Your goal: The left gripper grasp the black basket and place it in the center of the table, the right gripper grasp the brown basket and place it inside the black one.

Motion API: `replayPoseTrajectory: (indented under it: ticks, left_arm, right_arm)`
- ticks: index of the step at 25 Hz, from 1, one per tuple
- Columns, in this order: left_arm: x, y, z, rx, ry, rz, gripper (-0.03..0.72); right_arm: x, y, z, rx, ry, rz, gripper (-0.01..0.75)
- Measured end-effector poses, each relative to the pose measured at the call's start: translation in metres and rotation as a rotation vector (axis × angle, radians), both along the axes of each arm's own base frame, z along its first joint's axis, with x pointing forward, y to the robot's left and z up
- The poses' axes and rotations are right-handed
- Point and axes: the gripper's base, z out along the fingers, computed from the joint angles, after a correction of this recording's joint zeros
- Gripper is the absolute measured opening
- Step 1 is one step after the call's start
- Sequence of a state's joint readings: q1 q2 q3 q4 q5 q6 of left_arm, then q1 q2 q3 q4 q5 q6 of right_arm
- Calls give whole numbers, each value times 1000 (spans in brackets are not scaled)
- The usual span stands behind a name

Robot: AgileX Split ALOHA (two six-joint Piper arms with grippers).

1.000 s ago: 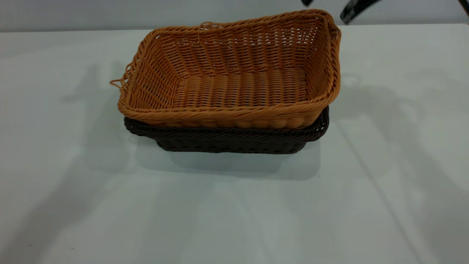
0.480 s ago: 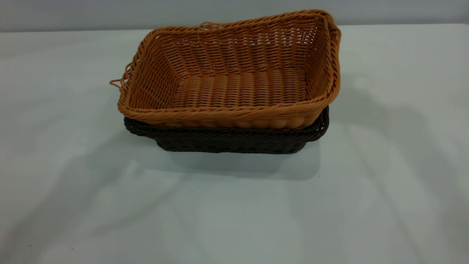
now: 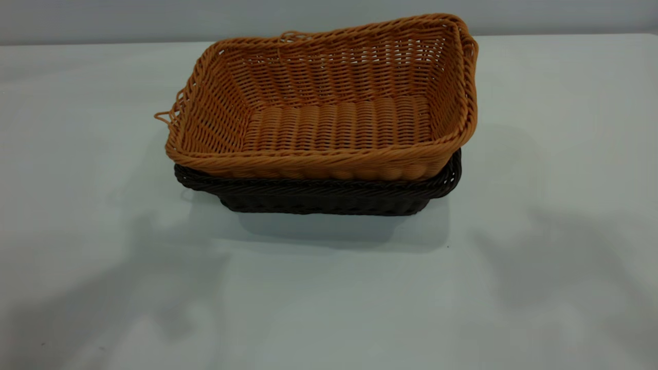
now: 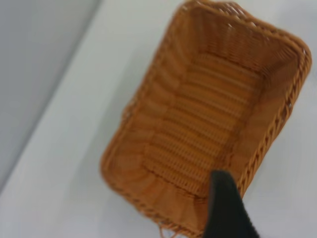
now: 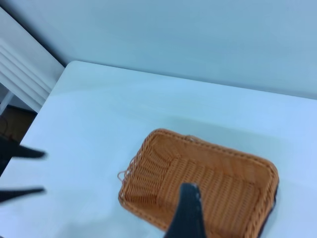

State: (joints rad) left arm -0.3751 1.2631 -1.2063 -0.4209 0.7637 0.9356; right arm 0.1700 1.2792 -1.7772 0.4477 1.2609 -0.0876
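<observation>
The brown basket sits nested inside the black basket near the middle of the table. Only the black basket's rim and lower wall show beneath it. Neither gripper is in the exterior view. The left wrist view looks down on the brown basket from above, with one black fingertip over its near rim. The right wrist view shows the brown basket from high up, a sliver of the black basket, and part of my right gripper. My left gripper shows far off there, open and empty.
White table surface lies on all sides of the stacked baskets. A pale wall runs behind the table's far edge. Soft arm shadows fall on the table's front left and right.
The black arm parts at the exterior view's top right have gone out of view. The arm shadows have shifted towards the front. The baskets have not moved.
</observation>
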Motion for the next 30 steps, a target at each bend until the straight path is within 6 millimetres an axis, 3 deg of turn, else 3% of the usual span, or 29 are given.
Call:
replayPoseTrajectory:
  ticks: [2, 6, 13, 16, 22, 30]
  left_arm:
    - [-18, 11, 17, -13, -45, 50, 395]
    - [-45, 31, 36, 14, -86, 143, 395]
    - [-90, 68, 36, 156, 110, 409, 395]
    - [-99, 75, 35, 117, 133, 522, 395]
    - [-115, 81, -9, 133, 261, 584, 395]
    - [-137, 89, -95, 232, 525, 719, 395]
  right_arm:
    - [-24, -5, -4, -11, -6, -8, 565]
    - [-55, -12, -34, -35, 59, -17, 565]
    - [-98, -27, -111, -100, 236, -105, 565]
    - [-115, -36, -145, -164, 285, -153, 565]
    - [-148, -52, -209, -291, 344, -203, 565]
    - [-166, -58, -256, -276, 265, -252, 565]
